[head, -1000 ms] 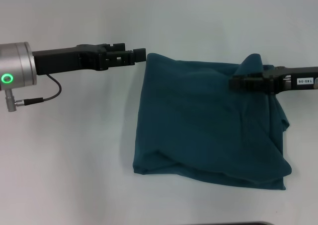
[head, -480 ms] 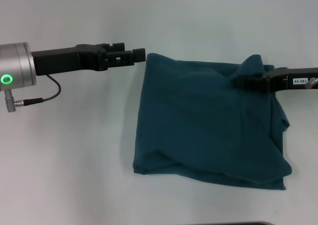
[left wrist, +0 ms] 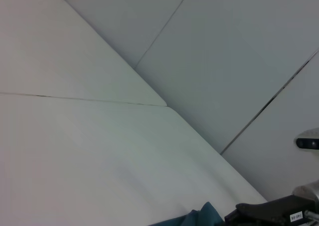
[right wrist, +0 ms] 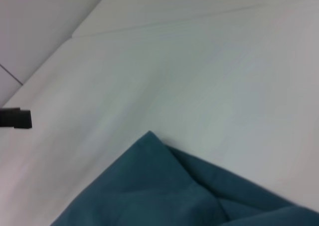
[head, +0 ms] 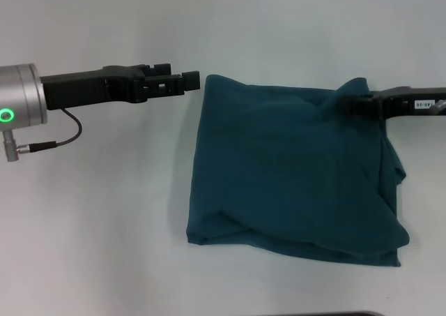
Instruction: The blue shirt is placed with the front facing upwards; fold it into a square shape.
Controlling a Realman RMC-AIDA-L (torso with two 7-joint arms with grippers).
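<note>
The blue shirt (head: 293, 176) lies folded into a rough square on the white table, its plain side up, with a raised peak of cloth at its far right corner. The same shirt shows as a corner (right wrist: 164, 191) in the right wrist view and as a small tip (left wrist: 199, 218) in the left wrist view. My left gripper (head: 195, 81) hovers just beside the shirt's far left corner, apart from the cloth. Over the far right corner, beside the peak, is my right gripper (head: 346, 107). No lettering or collar shows.
The white table (head: 104, 225) stretches bare to the left of and in front of the shirt. A black cable (head: 63, 138) hangs under the left arm. A wall of pale panels (left wrist: 224, 61) stands behind the table.
My right gripper has drawn back to the right across the shirt's far right corner, while the peak of cloth stayed put. The left arm has barely moved.
</note>
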